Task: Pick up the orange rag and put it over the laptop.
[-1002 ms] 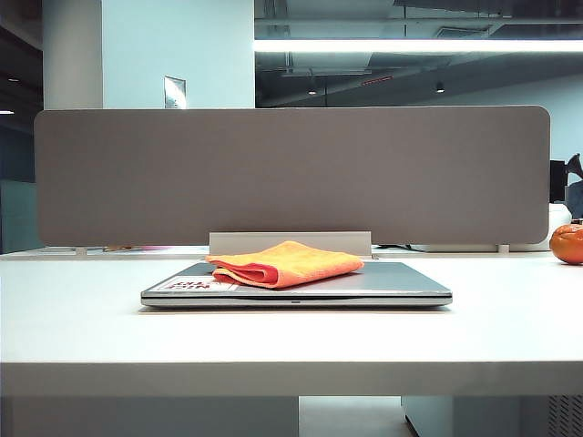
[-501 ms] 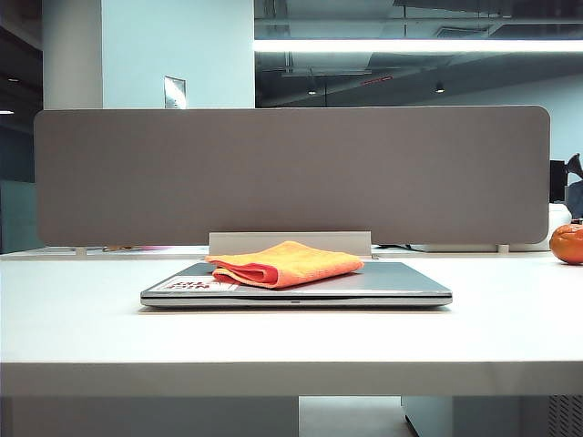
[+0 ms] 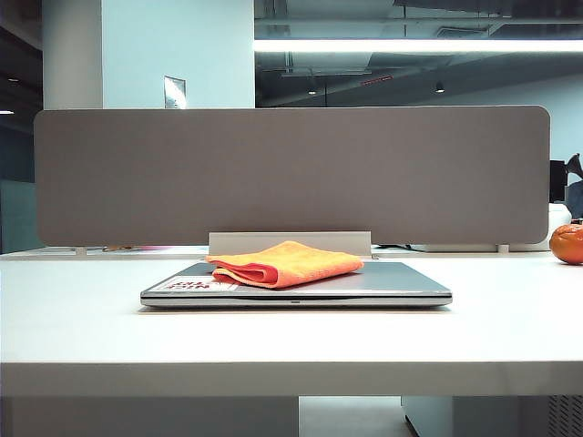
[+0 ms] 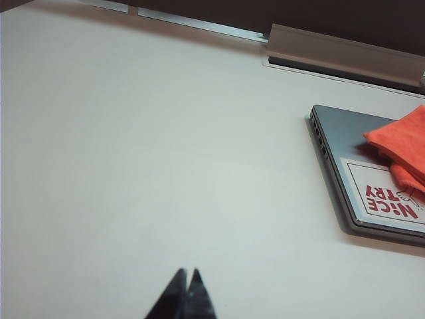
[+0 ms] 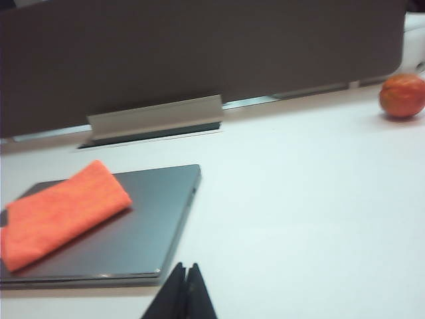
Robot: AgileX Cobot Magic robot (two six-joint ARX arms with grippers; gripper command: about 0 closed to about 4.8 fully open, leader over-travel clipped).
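Observation:
The folded orange rag (image 3: 286,261) lies on the closed lid of the silver-grey laptop (image 3: 401,284) in the middle of the white table. The right wrist view shows the orange rag (image 5: 61,214) spread over one half of the laptop (image 5: 149,219). In the left wrist view an edge of the orange rag (image 4: 400,147) overlaps the laptop (image 4: 335,133) beside its white sticker (image 4: 386,196) with red print. My left gripper (image 4: 187,273) is shut and empty over bare table, well away from the laptop. My right gripper (image 5: 184,267) is shut and empty, in the air well short of the laptop. Neither arm shows in the exterior view.
A round glossy orange fruit (image 3: 567,243) sits at the table's far right, also seen as the fruit (image 5: 402,96) in the right wrist view. A grey partition panel (image 3: 291,173) and a low metal cable cover (image 3: 290,242) stand behind the laptop.
Nothing differs in the exterior view; the rag and laptop lie as before.

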